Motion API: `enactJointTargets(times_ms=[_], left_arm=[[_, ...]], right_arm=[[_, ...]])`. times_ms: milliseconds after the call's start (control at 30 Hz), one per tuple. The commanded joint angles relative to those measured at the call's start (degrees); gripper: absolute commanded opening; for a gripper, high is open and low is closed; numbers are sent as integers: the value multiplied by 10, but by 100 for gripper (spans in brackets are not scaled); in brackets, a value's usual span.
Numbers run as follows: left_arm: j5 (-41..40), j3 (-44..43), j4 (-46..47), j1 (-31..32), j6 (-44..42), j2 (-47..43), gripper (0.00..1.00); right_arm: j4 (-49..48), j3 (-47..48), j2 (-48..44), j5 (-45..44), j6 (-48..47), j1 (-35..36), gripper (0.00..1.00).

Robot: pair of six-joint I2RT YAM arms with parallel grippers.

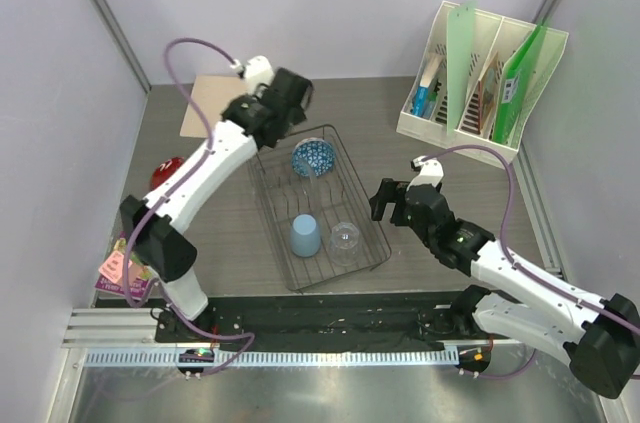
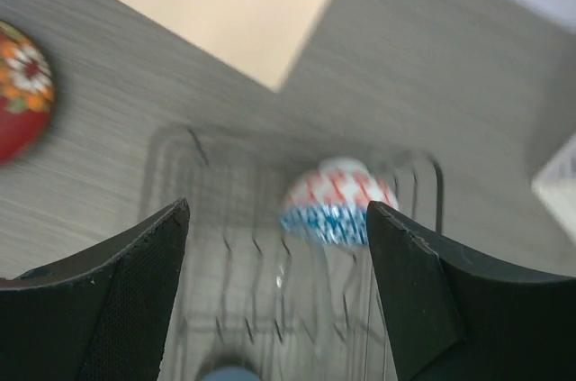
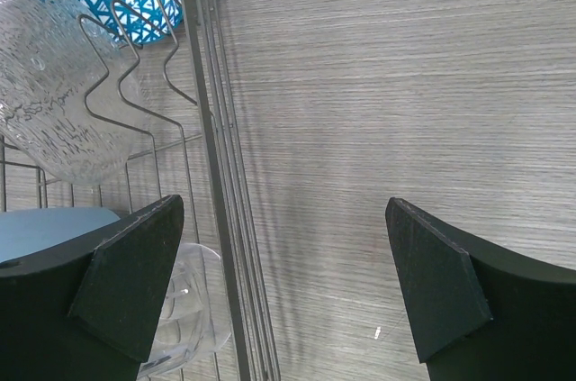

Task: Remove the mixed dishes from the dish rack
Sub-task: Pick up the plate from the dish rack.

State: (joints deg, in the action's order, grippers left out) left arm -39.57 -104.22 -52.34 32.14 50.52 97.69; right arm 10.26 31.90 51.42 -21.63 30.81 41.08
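Bowl [image 1: 313,156], blue cup [image 1: 305,236] & glass [image 1: 345,236] are seen in the rack [image 1: 272,198], red plate [image 1: 166,173] laid on the table [image 1: 225,233] to its left, w/ L gripper [image 2: 277,219] held over the rack's far end & R gripper [image 3: 284,205] just beside its right edge, both fingers spread, nothing gripped.

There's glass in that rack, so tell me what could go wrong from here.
1. The bowl sits off-centre under the open left gripper, near one finger; closing here would grip only air, well above it.
2. The open right gripper hangs outside the rack's rim; reaching for the glass tumbler could snag wires or knock the light blue cup.
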Motion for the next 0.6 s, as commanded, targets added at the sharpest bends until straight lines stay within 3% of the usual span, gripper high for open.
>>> enactJointTargets(times_ms=[0,233,400,567], left_arm=[[-29,20,-26,72,63,46,77],[-24,98,14,136,135,44,76],[-19,101,12,153,169,63,75],[-20,117,15,171,182,79,67]], right_arm=[[-24,20,-5,-3,13,1,100],[-21,11,-19,1,23,1,100],[-11,7,-30,-1,24,0,100],[-10,2,-33,-2,26,0,100]])
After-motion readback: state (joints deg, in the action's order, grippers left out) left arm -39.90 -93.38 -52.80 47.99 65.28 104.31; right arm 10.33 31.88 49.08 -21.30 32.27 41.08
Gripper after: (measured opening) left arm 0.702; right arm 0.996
